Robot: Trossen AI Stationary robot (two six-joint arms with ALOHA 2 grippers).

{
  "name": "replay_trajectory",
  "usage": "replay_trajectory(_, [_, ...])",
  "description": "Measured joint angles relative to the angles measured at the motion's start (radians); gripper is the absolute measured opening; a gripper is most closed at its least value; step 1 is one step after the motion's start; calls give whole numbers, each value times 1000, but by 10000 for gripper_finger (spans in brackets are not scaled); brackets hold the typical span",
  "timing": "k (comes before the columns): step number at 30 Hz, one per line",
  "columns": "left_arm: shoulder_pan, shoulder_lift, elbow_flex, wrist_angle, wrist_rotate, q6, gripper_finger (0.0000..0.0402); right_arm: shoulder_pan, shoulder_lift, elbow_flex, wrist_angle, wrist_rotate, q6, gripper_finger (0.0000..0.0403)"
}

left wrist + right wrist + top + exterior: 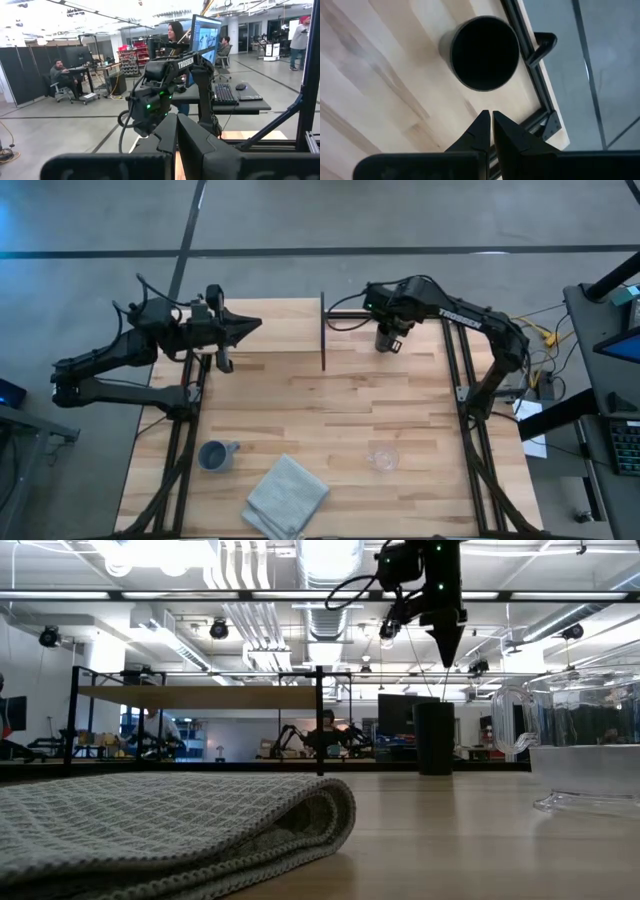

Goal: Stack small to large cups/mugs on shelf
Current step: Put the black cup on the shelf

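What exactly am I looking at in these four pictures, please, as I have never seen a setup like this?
It is a robot with two dark arms at a wooden table. One picture looks straight down, one looks level across the tabletop, and two come from cameras on the wrists. The left hand hangs shut over the table's far left. The right hand is shut and empty above the black cup, which stands at the far right edge. A shelf stands at the far side. Nearer the front lie a blue-grey mug, a folded grey cloth and a clear glass cup. Nothing is held.
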Motion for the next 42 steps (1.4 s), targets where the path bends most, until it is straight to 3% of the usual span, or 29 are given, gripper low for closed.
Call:
replay_trajectory(22, [1, 128, -6, -5, -2, 29, 0, 2, -57, 0, 4, -22, 61, 13])
replay_trajectory(35, [1, 61, -6, 1, -3, 31, 0, 4, -123, 0, 15, -29, 71, 13])
replay_trajectory(42, [1, 100, -6, 1, -2, 31, 0, 5, -130, 0, 102, -174, 141, 13])
